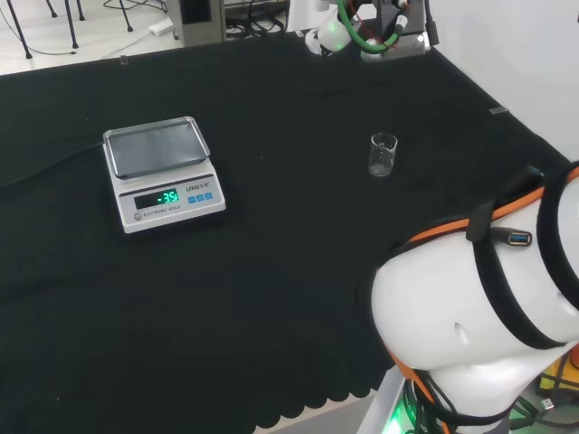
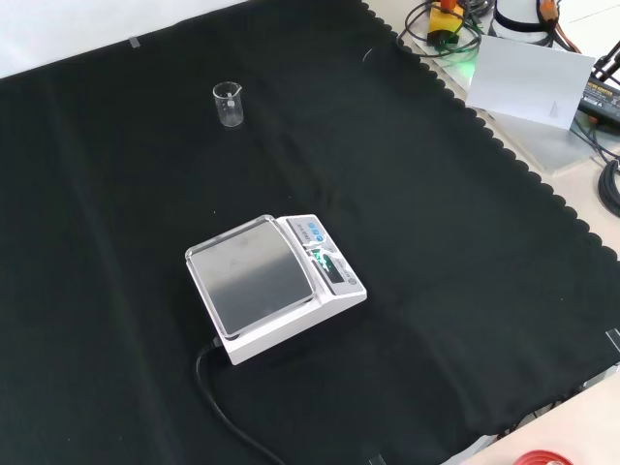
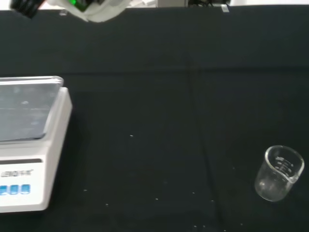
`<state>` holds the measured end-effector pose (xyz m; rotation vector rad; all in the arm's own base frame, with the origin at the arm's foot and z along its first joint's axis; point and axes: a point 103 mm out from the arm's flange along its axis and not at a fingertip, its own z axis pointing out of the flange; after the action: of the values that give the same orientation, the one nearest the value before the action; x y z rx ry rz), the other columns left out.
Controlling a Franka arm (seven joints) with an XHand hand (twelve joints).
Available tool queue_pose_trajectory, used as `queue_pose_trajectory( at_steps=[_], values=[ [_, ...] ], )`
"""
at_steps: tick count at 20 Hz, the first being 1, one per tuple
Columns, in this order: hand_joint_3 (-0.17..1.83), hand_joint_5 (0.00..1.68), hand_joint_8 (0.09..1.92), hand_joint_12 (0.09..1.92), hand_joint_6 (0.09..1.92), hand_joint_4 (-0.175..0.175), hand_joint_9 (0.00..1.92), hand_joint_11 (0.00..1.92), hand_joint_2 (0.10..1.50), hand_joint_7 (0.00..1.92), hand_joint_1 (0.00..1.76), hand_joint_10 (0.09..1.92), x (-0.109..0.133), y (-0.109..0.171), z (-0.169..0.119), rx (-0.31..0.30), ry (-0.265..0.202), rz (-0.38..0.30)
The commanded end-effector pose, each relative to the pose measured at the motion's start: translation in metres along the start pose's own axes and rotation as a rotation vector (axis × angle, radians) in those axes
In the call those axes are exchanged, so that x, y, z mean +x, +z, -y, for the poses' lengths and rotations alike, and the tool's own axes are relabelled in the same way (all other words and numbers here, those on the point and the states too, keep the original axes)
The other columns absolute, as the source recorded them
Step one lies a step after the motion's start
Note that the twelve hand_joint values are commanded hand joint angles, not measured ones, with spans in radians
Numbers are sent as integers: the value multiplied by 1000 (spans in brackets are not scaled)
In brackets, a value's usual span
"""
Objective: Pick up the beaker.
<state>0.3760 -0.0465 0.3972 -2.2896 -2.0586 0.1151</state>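
Head view: the small clear glass beaker [image 1: 384,154] stands upright on the black-clothed desk [image 1: 271,271], right of centre in the frame, alone and well apart from the white electronic scale with its steel pan [image 1: 163,174] over on the left; the arm's big white link [image 1: 479,316] sits lower right, so the beaker lies up and left of it. Front view: the beaker [image 2: 229,104] is upper left, the scale [image 2: 274,285] at centre, open cloth between them. Wrist view: the beaker [image 3: 279,173] appears tilted by the camera's angle, mouth up, with the scale [image 3: 30,145] across the frame. I cannot tell how the robot hand is set, so the reach looks yet to begin.
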Motion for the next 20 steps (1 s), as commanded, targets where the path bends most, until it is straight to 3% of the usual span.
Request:
queue_pose_trajectory(
  at_steps=[1,4,6,10,20],
  values=[
    [629,567,632,1413,647,13,620,189,694,472,869,691,-39,19,-27,4,33,11],
    [629,575,633,1410,654,10,627,192,696,479,875,692,-49,22,-31,-5,40,3],
    [629,579,635,1408,658,9,631,197,697,485,878,692,-51,29,-40,11,45,27],
    [629,582,635,1404,665,8,638,206,698,496,881,692,-63,43,-52,38,31,9],
    [632,593,631,1397,683,8,652,227,700,504,886,687,-97,87,-84,86,57,-18]
  ],
)
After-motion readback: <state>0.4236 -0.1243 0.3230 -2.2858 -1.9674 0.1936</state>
